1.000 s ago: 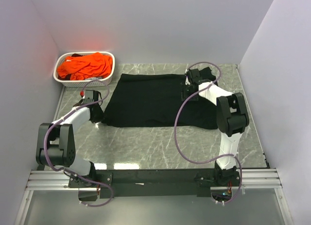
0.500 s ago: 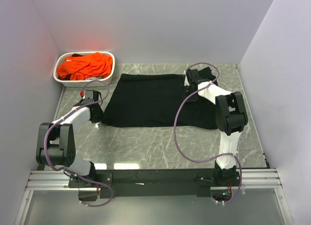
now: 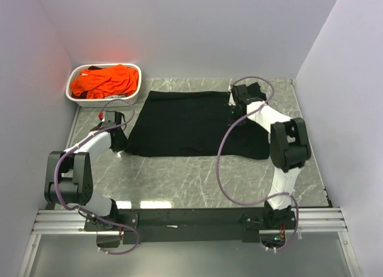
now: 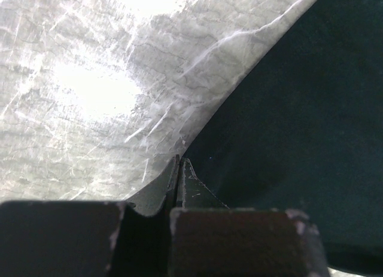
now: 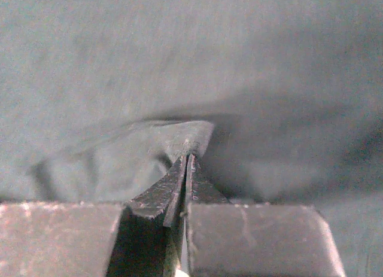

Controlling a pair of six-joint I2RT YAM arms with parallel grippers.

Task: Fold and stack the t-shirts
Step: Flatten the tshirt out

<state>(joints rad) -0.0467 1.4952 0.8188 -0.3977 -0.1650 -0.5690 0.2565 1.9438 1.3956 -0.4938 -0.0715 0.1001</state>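
Top external: orange t-shirts [image 3: 105,81] in basket [image 3: 128,100], far-left.

Left arm [image 3: 90,146] low, bent, reaching forward; left gripper [image 4: 179,166] tips closed on black t-shirt [image 3: 185,121] edge. Right arm [image 3: 281,139] stretched forward; right gripper [image 5: 187,160] pinched tight on its fold.

Flat black tee [image 3: 185,124], crumpled orange tees [image 3: 105,81]

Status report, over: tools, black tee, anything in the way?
Left tool shut at edge of black tee. Right tool shut on a pinch of it. Tee spread flat. Orange tees in basket; nothing blocking.
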